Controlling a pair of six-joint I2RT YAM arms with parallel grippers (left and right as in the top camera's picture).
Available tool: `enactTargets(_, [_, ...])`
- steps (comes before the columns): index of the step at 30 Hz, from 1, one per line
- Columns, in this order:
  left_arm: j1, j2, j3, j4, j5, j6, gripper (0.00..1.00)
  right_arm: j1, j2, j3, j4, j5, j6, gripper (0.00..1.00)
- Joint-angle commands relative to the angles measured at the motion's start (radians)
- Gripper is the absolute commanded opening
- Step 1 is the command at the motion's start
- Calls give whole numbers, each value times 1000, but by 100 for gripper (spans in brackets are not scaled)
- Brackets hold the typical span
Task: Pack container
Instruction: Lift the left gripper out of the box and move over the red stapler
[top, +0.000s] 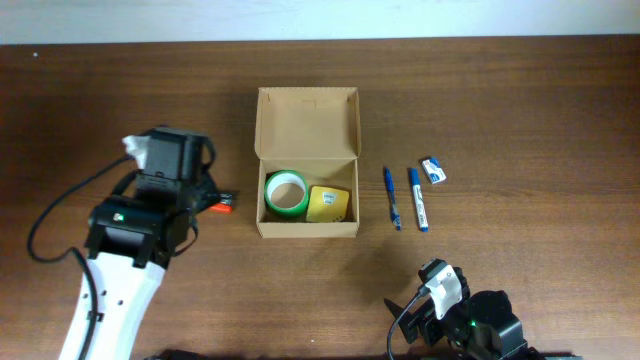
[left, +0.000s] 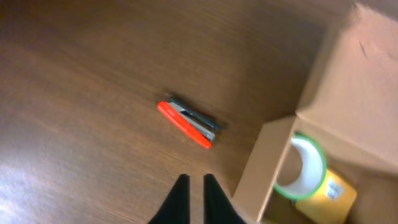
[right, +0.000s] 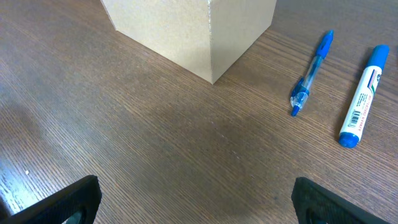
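The container is sitting mid-worktop with its flap lid thrown open at the far side. Inside, a green tape roll is lying beside a small yellow box.

The left jaws are hovering off the container's left wall, pinched almost together and gripping nothing. Just ahead of them on the wood, a red stapler is lying between jaws and cardboard, touching neither. The left arm is reaching in from the near-left edge, its wrist tipped down at the stapler.

The right jaws are spread wide and empty, well apart from the container, looking at its near right corner. The right arm is crouching low at the near edge.

To the container's right, a blue pen, a blue marker and a small white-and-blue item are lying in a row.
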Motion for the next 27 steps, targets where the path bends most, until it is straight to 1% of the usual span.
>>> enactTargets(1, [52,7,11,1,59,-188,53,8,-11,-7,3,-5,8,99])
enactTargets(2, [62,17,11,5,59,-208,73,8,-11,-7,3,-5,8,99])
enactTargets(3, [66,26,11,12,60,-209,100,8,-11,-7,3,-5,8,99])
enactTargets(5, [68,45,11,42,67,-208,100,8,-11,-7,3,-5,8,99])
enactTargets(6, [67,51,11,43,93,-207,100,8,-11,-7,3,-5,8,99])
enactTargets(9, [67,62,11,19,115,-204,100,8,-11,-7,3,-5,8,99])
enactTargets(13, [67,62,11,71,172,-209,100,8,-11,-7,3,-5,8,99])
enactTargets(15, [67,64,11,71,182,-224,100,8,-11,-7,3,-5,8,99])
enactTargets(16, [67,69,11,63,183,-253,99,8,-11,-7,3,-5,8,99])
enactTargets(19, [68,94,11,14,179,-425,100,8,-11,-7,3,-5,8,99])
enactTargets(20, [68,106,11,6,179,-459,100,8,-11,-7,3,-5,8,99])
enactTargets(23, [68,162,11,14,173,-479,100,8,-11,-7,3,-5,8,99])
enactTargets(27, [68,275,11,15,183,-549,100,8,-11,-7,3,-5,8,99])
